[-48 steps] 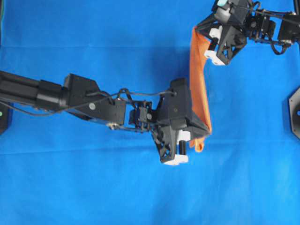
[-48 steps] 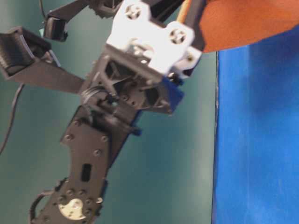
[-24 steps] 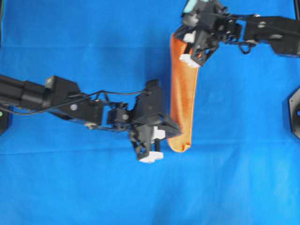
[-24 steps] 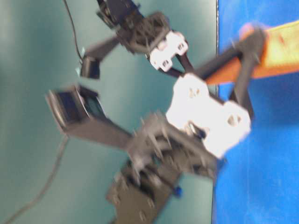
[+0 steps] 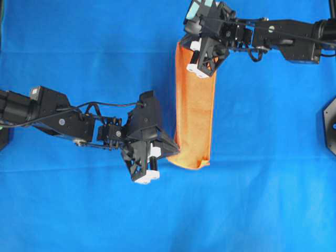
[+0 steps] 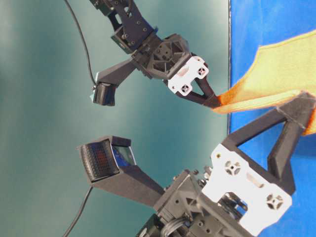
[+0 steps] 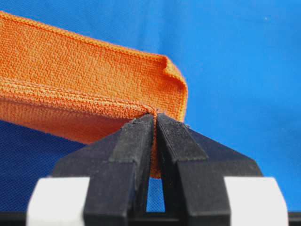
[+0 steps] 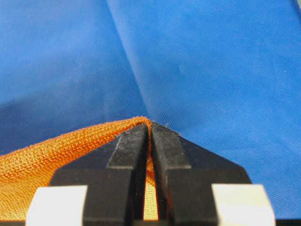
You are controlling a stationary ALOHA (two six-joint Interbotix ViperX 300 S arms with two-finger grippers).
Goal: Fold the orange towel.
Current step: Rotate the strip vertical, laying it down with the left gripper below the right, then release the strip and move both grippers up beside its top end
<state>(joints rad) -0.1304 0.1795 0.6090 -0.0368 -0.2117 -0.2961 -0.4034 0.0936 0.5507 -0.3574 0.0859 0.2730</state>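
The orange towel (image 5: 194, 110) is a long doubled strip running up and down the middle of the overhead view, lifted at both ends. My left gripper (image 5: 176, 153) is shut on its lower left corner, and the hem shows pinched between the black fingertips (image 7: 136, 134), with the rest of the towel (image 7: 84, 80) stretching away to the left. My right gripper (image 5: 185, 46) is shut on the upper left corner, where a folded edge of the towel (image 8: 47, 160) is clamped between the jaws. At table level the towel (image 6: 276, 74) hangs taut between the two grippers.
A blue cloth (image 5: 262, 184) covers the whole table, with a soft crease (image 8: 131, 61) ahead of the right gripper. A black mount (image 5: 331, 126) sits at the right edge. The left arm (image 5: 58, 115) reaches in from the left, the right arm (image 5: 294, 39) from the top right.
Both grippers have carried the towel to the left, still shut on its corners. The towel showed as a narrow edge-on strip and now spreads wider over the blue cloth.
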